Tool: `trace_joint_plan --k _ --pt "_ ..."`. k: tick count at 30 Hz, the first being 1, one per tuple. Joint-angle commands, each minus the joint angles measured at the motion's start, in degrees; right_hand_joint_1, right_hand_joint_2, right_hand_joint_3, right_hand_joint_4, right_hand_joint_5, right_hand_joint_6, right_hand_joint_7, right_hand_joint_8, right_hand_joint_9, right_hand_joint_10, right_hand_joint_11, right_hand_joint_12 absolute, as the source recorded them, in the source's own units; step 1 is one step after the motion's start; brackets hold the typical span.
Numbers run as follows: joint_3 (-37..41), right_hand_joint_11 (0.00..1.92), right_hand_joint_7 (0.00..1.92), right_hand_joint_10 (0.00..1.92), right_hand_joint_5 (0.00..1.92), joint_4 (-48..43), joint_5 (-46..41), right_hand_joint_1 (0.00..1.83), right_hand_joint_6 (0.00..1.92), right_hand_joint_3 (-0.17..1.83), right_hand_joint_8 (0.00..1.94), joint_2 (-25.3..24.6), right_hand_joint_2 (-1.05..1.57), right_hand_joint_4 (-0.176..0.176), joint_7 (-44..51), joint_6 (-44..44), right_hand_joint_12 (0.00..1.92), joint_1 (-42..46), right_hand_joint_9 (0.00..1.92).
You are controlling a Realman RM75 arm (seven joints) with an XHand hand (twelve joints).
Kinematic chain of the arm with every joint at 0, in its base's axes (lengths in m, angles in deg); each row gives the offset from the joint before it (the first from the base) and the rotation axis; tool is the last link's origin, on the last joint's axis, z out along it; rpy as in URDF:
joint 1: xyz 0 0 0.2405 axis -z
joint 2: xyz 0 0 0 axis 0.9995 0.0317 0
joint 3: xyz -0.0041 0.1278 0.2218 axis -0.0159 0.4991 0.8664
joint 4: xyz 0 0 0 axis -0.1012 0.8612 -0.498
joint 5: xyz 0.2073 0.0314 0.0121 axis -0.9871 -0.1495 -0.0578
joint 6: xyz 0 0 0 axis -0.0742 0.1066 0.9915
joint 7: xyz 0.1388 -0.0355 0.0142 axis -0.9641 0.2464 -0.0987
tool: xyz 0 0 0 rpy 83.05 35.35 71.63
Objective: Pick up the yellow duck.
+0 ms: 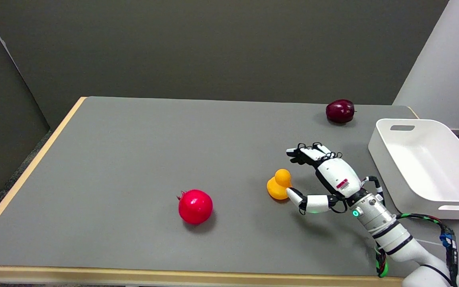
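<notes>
The yellow duck [278, 184] sits upright on the grey table [142, 159], right of centre. My right hand [325, 175] is just to its right, low over the table, with fingers spread apart. The thumb tip lies against the duck's near right side; the other fingers reach out behind the duck, apart from it. Nothing is held in the hand.
A red pomegranate [195, 206] lies to the left of the duck. A dark red apple [340, 111] sits at the far right of the table. A white bin [426, 165] stands at the right edge, close behind my arm.
</notes>
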Motion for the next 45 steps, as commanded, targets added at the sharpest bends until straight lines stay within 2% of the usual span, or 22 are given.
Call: trace_joint_plan --k 1,7,10,13,31,34,45 --pt "2.08 0.12 0.46 1.05 0.29 -3.81 1.18 0.47 0.57 0.91 0.64 0.58 0.64 -0.075 2.79 -9.66 1.32 0.04 0.39" --pt "2.00 0.09 0.40 0.95 0.27 -2.79 1.18 0.45 0.55 0.92 0.57 0.81 0.63 -0.066 2.79 -13.75 1.28 -2.08 0.32" --pt "2.08 0.07 0.30 0.82 0.25 -2.47 1.18 0.44 0.52 0.92 0.49 0.89 0.62 -0.074 2.79 -14.24 1.24 -2.31 0.20" --pt "2.08 0.05 0.30 0.81 0.26 -2.47 1.18 0.50 0.49 0.82 0.42 0.90 0.64 -0.083 2.79 -14.32 1.27 -2.32 0.16" --pt "-2.55 0.07 0.31 0.84 0.26 -3.05 0.78 0.52 0.49 0.83 0.41 0.26 0.64 -0.087 2.39 -15.17 1.29 -4.15 0.17" --pt "-2.72 0.08 0.30 0.81 0.25 -3.27 0.77 0.47 0.51 0.93 0.47 0.26 0.61 -0.083 2.39 -16.25 1.26 -4.15 0.20" --pt "-2.96 0.10 0.31 0.83 0.25 -3.17 0.70 0.49 0.51 0.93 0.48 0.18 0.61 -0.081 2.31 -16.72 1.27 -4.15 0.22"
